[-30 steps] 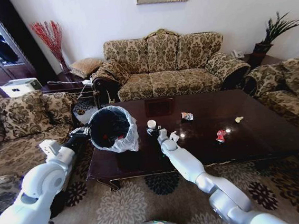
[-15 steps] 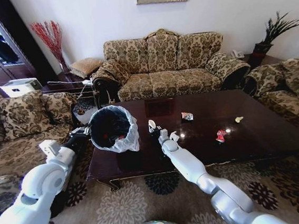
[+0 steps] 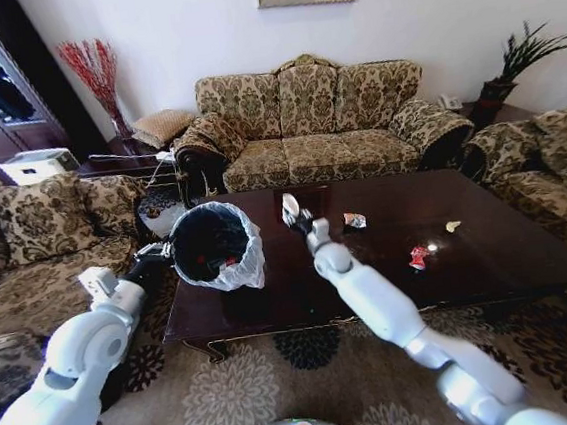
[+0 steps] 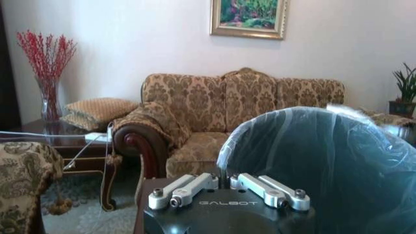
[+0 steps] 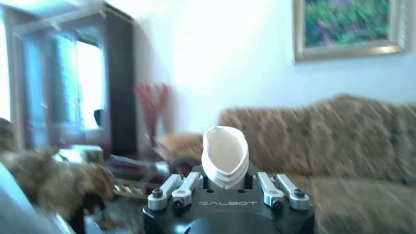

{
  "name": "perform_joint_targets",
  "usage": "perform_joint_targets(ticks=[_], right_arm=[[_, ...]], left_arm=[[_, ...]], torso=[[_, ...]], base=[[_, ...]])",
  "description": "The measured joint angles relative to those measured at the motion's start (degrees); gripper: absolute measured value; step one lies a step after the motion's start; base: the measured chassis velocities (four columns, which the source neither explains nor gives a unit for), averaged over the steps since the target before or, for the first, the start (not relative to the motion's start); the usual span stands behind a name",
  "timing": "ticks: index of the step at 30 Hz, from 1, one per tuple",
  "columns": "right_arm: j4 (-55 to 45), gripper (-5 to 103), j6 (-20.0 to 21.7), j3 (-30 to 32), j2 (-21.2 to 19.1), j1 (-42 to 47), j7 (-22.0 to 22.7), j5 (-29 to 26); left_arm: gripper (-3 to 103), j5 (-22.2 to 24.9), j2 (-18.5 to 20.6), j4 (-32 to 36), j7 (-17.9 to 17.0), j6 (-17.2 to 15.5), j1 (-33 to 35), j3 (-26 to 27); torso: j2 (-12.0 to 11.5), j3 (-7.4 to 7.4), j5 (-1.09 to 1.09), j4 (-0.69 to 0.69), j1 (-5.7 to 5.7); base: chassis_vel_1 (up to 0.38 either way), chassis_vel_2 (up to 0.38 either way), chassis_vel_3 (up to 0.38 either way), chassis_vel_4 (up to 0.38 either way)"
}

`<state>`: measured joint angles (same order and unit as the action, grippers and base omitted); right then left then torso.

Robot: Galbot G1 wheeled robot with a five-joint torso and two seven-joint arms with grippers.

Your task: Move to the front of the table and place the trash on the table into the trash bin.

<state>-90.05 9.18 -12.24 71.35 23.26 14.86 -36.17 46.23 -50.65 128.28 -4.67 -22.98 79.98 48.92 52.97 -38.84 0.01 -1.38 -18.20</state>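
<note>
My right gripper (image 3: 295, 217) is shut on a squashed white paper cup (image 3: 288, 207), held in the air above the dark glossy table (image 3: 370, 274), just right of the trash bin (image 3: 214, 244). The cup (image 5: 225, 155) is tilted between my right gripper's (image 5: 225, 187) fingers. The bin has a black inside and a whitish bag over its rim, and it hangs at the table's left end with some trash inside. My left gripper (image 3: 159, 252) grips its left rim; the bag-covered bin wall (image 4: 325, 161) rises right beside that gripper (image 4: 227, 187). A silvery wrapper (image 3: 355, 221), a red wrapper (image 3: 419, 257) and a yellow scrap (image 3: 453, 226) lie on the table.
A patterned sofa (image 3: 315, 119) stands behind the table, another sofa (image 3: 36, 246) on the left and an armchair (image 3: 551, 177) on the right. A side table with a vase of red stems (image 3: 100, 79) fills the back left corner. Patterned rug lies in front.
My right gripper has lifted the paper cup off the table and carried it up and back, level with the bin's rim. The left arm and the bin have stayed put.
</note>
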Motion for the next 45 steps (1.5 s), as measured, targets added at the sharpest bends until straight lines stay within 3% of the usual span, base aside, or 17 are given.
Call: perform_joint_targets(ticks=[4, 6, 7, 9, 13, 16, 25, 26, 28, 31, 35, 38, 41, 45], right_arm=[[-6.4, 32, 2.2, -1.9, -1.5, -4.3, 1.7, -3.3], [-10.2, 37, 3.6, -3.5, -2.1, -7.3, 2.9, -6.3], [-14.4, 38, 5.2, -5.6, -2.2, -10.4, 4.7, -10.3], [-15.6, 40, 5.6, -6.5, -2.2, -11.3, 5.6, -11.8], [-22.3, 36, 7.4, -12.9, -1.8, -13.5, 8.9, -17.8], [-24.1, 32, 7.8, -15.7, -2.0, -13.1, 9.5, -18.7], [-25.6, 38, 8.6, -22.2, -2.0, -10.0, 9.6, -18.7], [-25.4, 49, 8.6, -22.4, -1.7, -9.8, 9.6, -18.3], [-25.2, 49, 8.6, -22.4, -1.6, -9.8, 9.6, -18.1], [-24.2, 65, 8.6, -22.4, -0.8, -10.2, 9.4, -17.7], [-23.7, 77, 8.5, -22.4, -0.1, -10.8, 9.3, -17.7], [-23.2, 92, 6.9, -22.0, 0.8, -11.4, 9.7, -17.4], [-23.7, 99, 6.4, -19.2, 0.5, -12.5, 11.5, -17.2], [-24.3, 100, 6.6, -15.4, -1.5, -13.1, 12.9, -17.4]], left_arm=[[3, -0.2, -0.3, 0.3, 0.0, 0.0, 0.4, 0.0], [3, -0.3, -0.6, 0.5, 0.0, -0.1, 0.6, -0.2], [3, -0.1, -0.9, 0.7, 0.0, -0.2, 0.6, -0.5], [3, -0.1, -1.1, 0.7, 0.0, -0.2, 0.6, -0.5], [3, -0.1, -1.7, 0.9, -0.2, -0.4, 0.9, -0.6], [3, -0.1, -1.9, 1.1, -0.3, -0.4, 1.2, -0.2], [3, -0.2, -2.8, 1.8, -1.0, -0.7, 1.4, 0.2], [3, -0.2, -2.9, 1.8, -1.0, -0.7, 1.4, 0.2], [3, -0.2, -2.9, 1.8, -1.0, -0.8, 1.5, 0.3], [3, -0.2, -2.9, 1.9, -1.1, -0.8, 1.6, 0.6], [3, -0.1, -2.7, 1.9, -1.1, -0.8, 1.5, 0.6], [3, -0.1, -2.5, 1.6, -1.0, -0.8, 1.3, 0.6], [3, -0.1, -2.5, 1.3, -1.0, -0.8, 1.1, 0.6], [3, -0.2, -2.7, 1.1, -1.0, -0.8, 0.9, 0.6]], torso=[[0.0, 0.00, -0.02, 0.01, 0.00], [0.0, 0.00, -0.01, 0.00, 0.00], [0.0, 0.00, -0.02, 0.01, 0.00], [0.0, 0.00, -0.02, 0.01, 0.00], [0.0, 0.00, -0.02, 0.00, 0.00], [0.0, 0.00, -0.02, 0.00, 0.00], [0.0, 0.00, -0.01, 0.02, 0.00], [0.0, 0.00, -0.01, 0.02, 0.00], [0.0, 0.00, -0.01, 0.02, 0.00], [0.0, 0.00, -0.01, 0.01, 0.00], [0.0, 0.00, -0.01, 0.01, 0.00], [0.0, 0.00, -0.01, 0.01, 0.00], [0.0, 0.00, -0.02, -0.02, 0.00], [0.0, 0.00, -0.02, 0.01, 0.00]], base=[[0.000, 0.000, 0.000, 0.000], [0.000, 0.000, 0.000, 0.000], [0.000, 0.000, 0.000, 0.000], [0.000, 0.000, 0.000, 0.000], [0.000, 0.000, 0.000, 0.000], [0.000, 0.000, 0.000, 0.000], [0.000, 0.000, 0.000, 0.000], [0.000, 0.000, 0.000, 0.000], [0.000, 0.000, 0.000, 0.000], [0.000, 0.000, 0.000, 0.000], [0.000, 0.000, 0.000, 0.000], [0.000, 0.000, 0.000, 0.000], [0.000, 0.000, 0.000, 0.000], [0.000, 0.000, 0.000, 0.000]])
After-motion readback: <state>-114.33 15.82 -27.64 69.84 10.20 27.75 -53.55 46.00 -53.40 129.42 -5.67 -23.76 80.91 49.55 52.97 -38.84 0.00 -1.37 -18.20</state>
